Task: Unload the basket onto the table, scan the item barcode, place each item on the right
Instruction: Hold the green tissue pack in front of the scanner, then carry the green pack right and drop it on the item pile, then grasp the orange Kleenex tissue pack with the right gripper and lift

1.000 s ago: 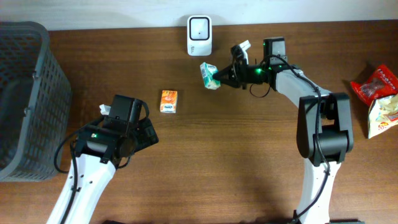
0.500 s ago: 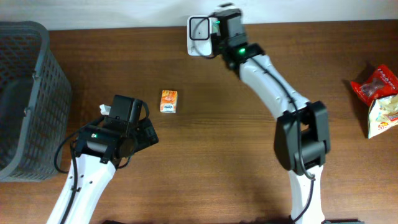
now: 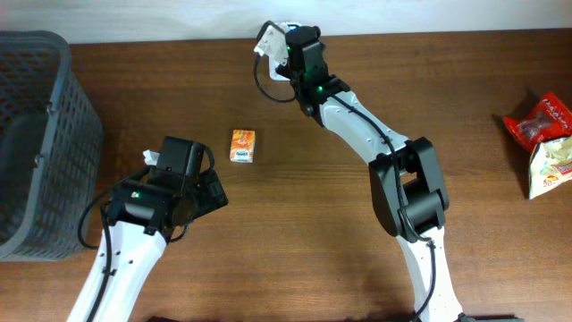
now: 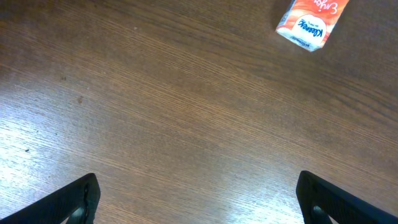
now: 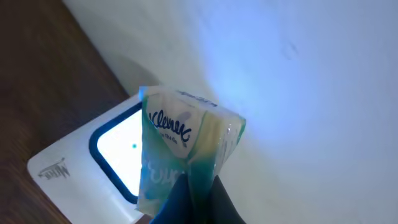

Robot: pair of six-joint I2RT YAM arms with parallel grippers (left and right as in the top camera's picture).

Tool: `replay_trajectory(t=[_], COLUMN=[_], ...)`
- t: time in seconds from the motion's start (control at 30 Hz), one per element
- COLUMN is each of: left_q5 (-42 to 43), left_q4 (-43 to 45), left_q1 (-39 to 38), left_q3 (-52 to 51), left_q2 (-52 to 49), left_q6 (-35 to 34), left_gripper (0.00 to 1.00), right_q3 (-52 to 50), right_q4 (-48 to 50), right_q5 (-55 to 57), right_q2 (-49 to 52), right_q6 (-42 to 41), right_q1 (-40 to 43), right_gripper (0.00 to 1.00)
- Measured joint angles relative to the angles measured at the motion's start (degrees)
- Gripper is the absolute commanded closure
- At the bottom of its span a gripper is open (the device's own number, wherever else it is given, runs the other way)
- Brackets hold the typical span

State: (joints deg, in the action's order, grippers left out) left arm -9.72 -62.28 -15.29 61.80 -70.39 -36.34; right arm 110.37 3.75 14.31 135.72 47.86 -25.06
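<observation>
Even overhead light; blue-white scanner (image 5: 115, 153) glow, soft blur at right wrist

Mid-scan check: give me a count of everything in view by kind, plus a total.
Scanner: 1
Tissue packs: 2, the orange tissue pack on the table and the green tissue pack held up at the scanner
Snack bags: 2, the red bag and the yellow-white bag
Basket: 1
Total: 6

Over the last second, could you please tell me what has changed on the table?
The right arm swung leftward toward the table's far edge, carrying the green tissue pack to the lit window of the scanner; its jaws stayed shut on the pack. The left arm, orange pack, basket and snack bags did not move.
</observation>
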Motion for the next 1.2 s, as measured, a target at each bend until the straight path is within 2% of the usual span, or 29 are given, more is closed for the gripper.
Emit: replay_trajectory(t=[0.1, 0.23, 0.3, 0.37, 0.4, 0.47, 0.53, 0.57, 0.6, 0.67, 0.77, 0.87, 0.9, 0.93, 0.97, 1.1, 1.2], left_q5=[0.0, 0.0, 0.0, 0.0, 0.0, 0.0, -0.02, 0.0, 0.02, 0.0, 0.0, 0.0, 0.0, 0.0, 0.0, 0.0, 0.0], left_q4=[0.02, -0.02, 0.0, 0.02, 0.09, -0.02, 0.04, -0.07, 0.02, -0.04, 0.11, 0.0, 0.0, 0.0, 0.02, 0.02, 0.0], left_q1=[0.0, 0.0, 0.0, 0.0, 0.0, 0.0, 0.0, 0.0, 0.0, 0.0, 0.0, 0.0, 0.0, 0.0, 0.0, 0.0, 0.0], left_q3=[0.0, 0.0, 0.0, 0.0, 0.0, 0.0, 0.0, 0.0, 0.0, 0.0, 0.0, 0.0, 0.0, 0.0, 0.0, 0.0, 0.0], left_q2=[0.0, -0.02, -0.02, -0.02, 0.0, 0.0, 0.0, -0.02, -0.02, -0.02, -0.02, -0.02, -0.02, 0.0, 0.0, 0.0, 0.0], left_q6=[0.0, 0.0, 0.0, 0.0, 0.0, 0.0, 0.0, 0.0, 0.0, 0.0, 0.0, 0.0, 0.0, 0.0, 0.0, 0.0, 0.0], left_gripper=[0.01, 0.01, 0.01, 0.01, 0.01, 0.01, 0.01, 0.01, 0.01, 0.01, 0.01, 0.01, 0.01, 0.01, 0.01, 0.01, 0.01], right_q3=[0.0, 0.0, 0.0, 0.0, 0.0, 0.2, 0.44, 0.83, 0.85, 1.01, -0.02, -0.02, -0.02, -0.02, -0.02, -0.02, -0.02], right_q4=[3.74, 6.62, 7.65, 4.7, -1.81, -8.85, -23.54, -35.93, -37.64, -48.54, -54.4, -56.17, -56.24, -56.26, -56.24, -56.74, -59.25], right_q5=[-0.44, 1.88, 8.09, 14.67, 17.03, 18.69, 19.63, 20.24, 20.9, 20.65, 11.63, 7.08, 5.68, 4.81, 3.54, -3.85, -17.33], right_q2=[2.16, 3.8, 3.78, 3.43, 1.7, -2.64, -11.19, -16.68, -18.08, -18.49, -17.86, -17.84, -17.68, -17.35, -16.96, -14.73, -14.73], right_q6=[4.11, 1.99, -2.73, -9.99, -15.82, -24.39, -37.97, -46.05, -49.31, -53.7, -57.16, -60.67, -61.53, -62.03, -62.55, -62.84, -61.37], right_q1=[0.33, 0.98, 1.03, 1.6, 2.82, 5.53, 12.39, 20.41, 24.65, 33.14, 49.31, 58.16, 61.22, 62.71, 63.36, 62.84, 61.35], right_gripper=[0.96, 0.96, 0.96, 0.96, 0.96, 0.96, 0.96, 0.96, 0.96, 0.96, 0.96, 0.94, 0.36, 0.12, 0.02, 0.01, 0.01])
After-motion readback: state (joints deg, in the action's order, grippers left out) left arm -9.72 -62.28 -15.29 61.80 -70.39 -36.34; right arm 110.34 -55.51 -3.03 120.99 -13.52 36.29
